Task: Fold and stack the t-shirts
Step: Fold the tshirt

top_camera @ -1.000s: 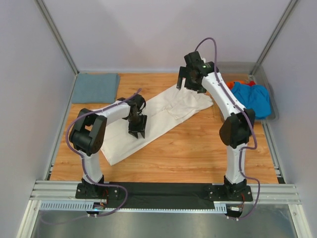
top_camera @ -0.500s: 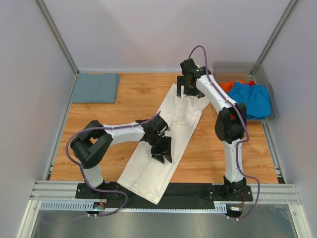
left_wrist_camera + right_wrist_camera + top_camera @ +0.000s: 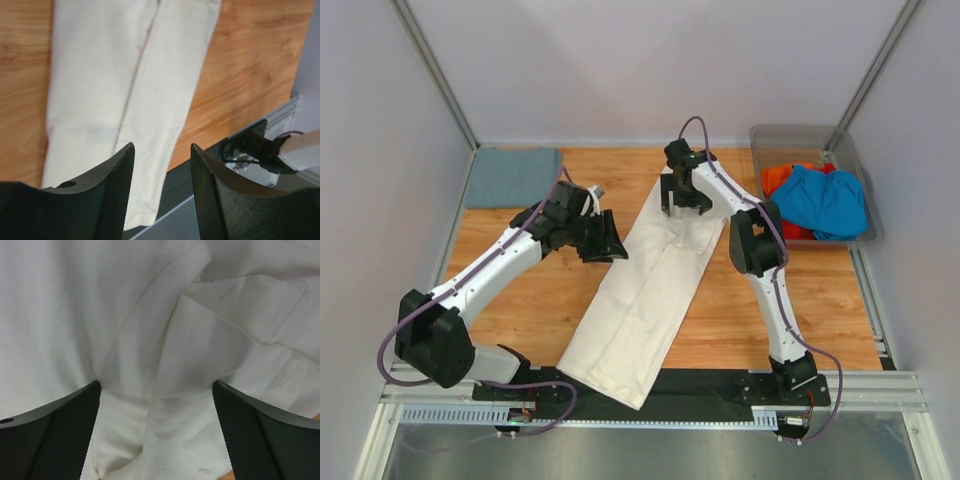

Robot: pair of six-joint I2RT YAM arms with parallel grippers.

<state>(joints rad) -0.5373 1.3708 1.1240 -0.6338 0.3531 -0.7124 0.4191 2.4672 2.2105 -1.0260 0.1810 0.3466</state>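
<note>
The cream-white t-shirt (image 3: 645,290) lies folded lengthwise as a long strip. It runs from the table's far middle to the front edge, and its near end hangs over the black base. My left gripper (image 3: 608,243) is open and empty, hovering just left of the strip; the left wrist view (image 3: 162,147) shows the shirt (image 3: 125,75) below it. My right gripper (image 3: 685,203) is open wide, low over the shirt's far end; in the right wrist view (image 3: 156,385) wrinkled cloth (image 3: 150,315) fills the frame. A folded grey-blue shirt (image 3: 513,177) lies at the back left.
A clear grey bin (image 3: 800,135) at the back right holds a bright blue shirt (image 3: 830,200) and an orange-red one (image 3: 780,177). Grey walls enclose the wooden table (image 3: 530,300). The black base plate (image 3: 720,382) runs along the front edge.
The shirt was swung from lying diagonally to a long strip hanging over the front edge. My left gripper has let go and moved back up and left. My right gripper shifted slightly left.
</note>
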